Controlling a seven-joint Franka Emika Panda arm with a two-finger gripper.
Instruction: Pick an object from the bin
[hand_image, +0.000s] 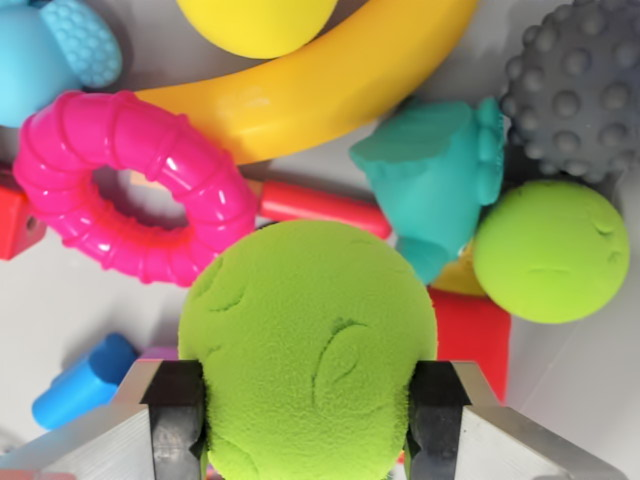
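Tool (307, 425) fingers sit clamped on either side of the large green ball (308, 345), which fills the near centre above the bin's other toys: pink ring (130, 185), yellow banana (330, 80), teal piece (435, 170). Grasp seems made; next comes a straight lift clear of the pile without loosening.

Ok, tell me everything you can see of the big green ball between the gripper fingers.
The big green ball is lime green, round and matte, foam-like, with shallow curved dents on its surface. It fills the lower middle of the wrist view, held between the gripper fingers, which press its left and right sides. It overlaps the pink ring and the red block behind it; its lower part is cut off.
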